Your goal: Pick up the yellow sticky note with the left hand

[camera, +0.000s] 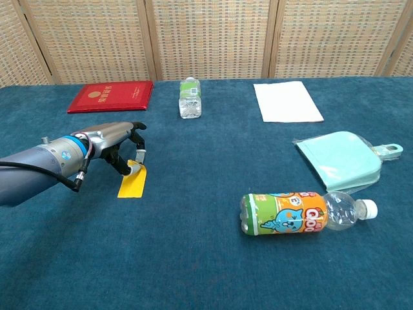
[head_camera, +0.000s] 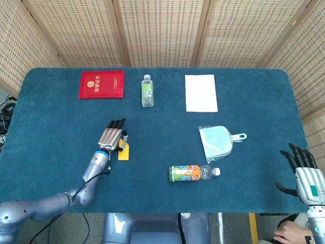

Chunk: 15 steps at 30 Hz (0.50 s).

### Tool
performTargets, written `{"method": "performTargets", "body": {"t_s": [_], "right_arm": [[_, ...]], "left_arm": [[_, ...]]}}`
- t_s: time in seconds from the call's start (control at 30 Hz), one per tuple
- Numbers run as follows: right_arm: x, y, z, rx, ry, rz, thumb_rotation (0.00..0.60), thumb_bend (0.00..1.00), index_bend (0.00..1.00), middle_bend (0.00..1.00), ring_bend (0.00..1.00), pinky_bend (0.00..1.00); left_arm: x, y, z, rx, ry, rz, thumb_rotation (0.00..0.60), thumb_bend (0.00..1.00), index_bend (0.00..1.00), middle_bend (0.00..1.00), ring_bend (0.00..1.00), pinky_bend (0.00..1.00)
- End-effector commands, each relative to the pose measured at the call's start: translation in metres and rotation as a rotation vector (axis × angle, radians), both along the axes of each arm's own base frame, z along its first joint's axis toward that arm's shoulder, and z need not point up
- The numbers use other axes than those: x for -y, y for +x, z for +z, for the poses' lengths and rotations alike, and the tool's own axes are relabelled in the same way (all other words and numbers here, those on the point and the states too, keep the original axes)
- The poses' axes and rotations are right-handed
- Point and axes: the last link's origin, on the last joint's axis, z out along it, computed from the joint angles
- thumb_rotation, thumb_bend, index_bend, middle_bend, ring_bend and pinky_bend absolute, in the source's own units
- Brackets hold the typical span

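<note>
The yellow sticky note lies on the blue tablecloth, left of centre; in the chest view the yellow sticky note has its near end on the cloth. My left hand arches over the note's far end. In the chest view the left hand has its fingers curled down, and a fingertip and the thumb pinch the note's far edge. My right hand hovers past the table's right front corner with fingers spread and nothing in it. It does not show in the chest view.
A red booklet and a small clear bottle lie at the back, with a white paper sheet to the right. A bagged mint-green item and an orange drink bottle lie right of the note.
</note>
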Motion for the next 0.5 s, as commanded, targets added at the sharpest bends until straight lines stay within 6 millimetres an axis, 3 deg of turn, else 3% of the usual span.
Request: {"method": "performTargets", "body": {"t_s": [0.03, 0.33, 0.5], "right_arm": [[0.0, 0.0, 0.001, 0.002, -0.005, 0.0, 0.6, 0.0, 0.15, 0.0, 0.0, 0.0], [-0.001, 0.001, -0.002, 0.001, 0.005, 0.005, 0.6, 0.0, 0.15, 0.0, 0.0, 0.0], [-0.002, 0.002, -0.003, -0.005, 0.005, 0.008, 0.6, 0.0, 0.14, 0.0, 0.0, 0.0]], "left_arm": [[0.013, -0.002, 0.009, 0.058, -0.023, -0.01, 0.6, 0.46, 0.67, 0.0, 0.0, 0.0], [0.077, -0.03, 0.054, 0.181, -0.146, -0.092, 0.6, 0.46, 0.67, 0.0, 0.0, 0.0], [0.094, -0.041, 0.075, 0.239, -0.156, -0.127, 0.6, 0.46, 0.68, 0.0, 0.0, 0.0]]}}
